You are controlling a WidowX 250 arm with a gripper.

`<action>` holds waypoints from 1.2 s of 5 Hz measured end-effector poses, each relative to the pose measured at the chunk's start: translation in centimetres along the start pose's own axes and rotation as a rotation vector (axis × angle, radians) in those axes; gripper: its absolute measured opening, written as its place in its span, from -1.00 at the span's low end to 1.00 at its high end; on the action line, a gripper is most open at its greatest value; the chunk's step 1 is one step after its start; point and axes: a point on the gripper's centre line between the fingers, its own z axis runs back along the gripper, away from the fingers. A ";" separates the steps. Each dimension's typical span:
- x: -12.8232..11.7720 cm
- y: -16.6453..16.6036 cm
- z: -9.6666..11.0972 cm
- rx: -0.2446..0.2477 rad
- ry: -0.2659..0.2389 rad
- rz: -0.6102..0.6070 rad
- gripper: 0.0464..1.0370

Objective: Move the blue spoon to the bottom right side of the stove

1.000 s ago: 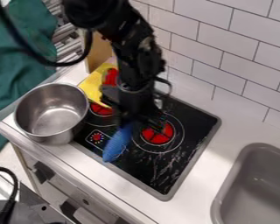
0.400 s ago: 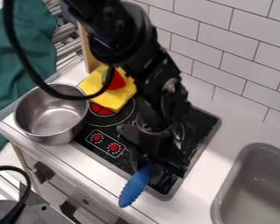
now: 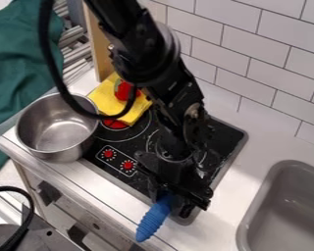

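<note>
Counter's front edge (image 3: 114,207): the blue spoon (image 3: 153,220) has its handle end out over this edge in the view; if it is let go here, the overhanging weight could tip it off the front.
Stove's bottom right corner (image 3: 186,222): the spoon's upper part lies at the stove's front border, just left of this corner; a release this far forward would probably leave the handle across the rim and the spoon rocking or sliding.
Gripper (image 3: 176,200): grasping the spoon near the handle's inner end, over the corner; a hold so far from the handle's tip may let it swing as it is lowered.
Handle end: points to the near side, slightly left, away from the wall.
Long axis: slants across the stove's front border; bowl hidden, tilt unclear.
</note>
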 end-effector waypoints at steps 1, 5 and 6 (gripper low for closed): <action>0.4 -0.6 -1.0 -0.029 0.019 -0.013 -0.45; 2.0 -1.3 -2.0 -0.036 0.065 0.002 0.24; 2.1 -1.5 -2.0 -0.021 0.046 -0.007 0.78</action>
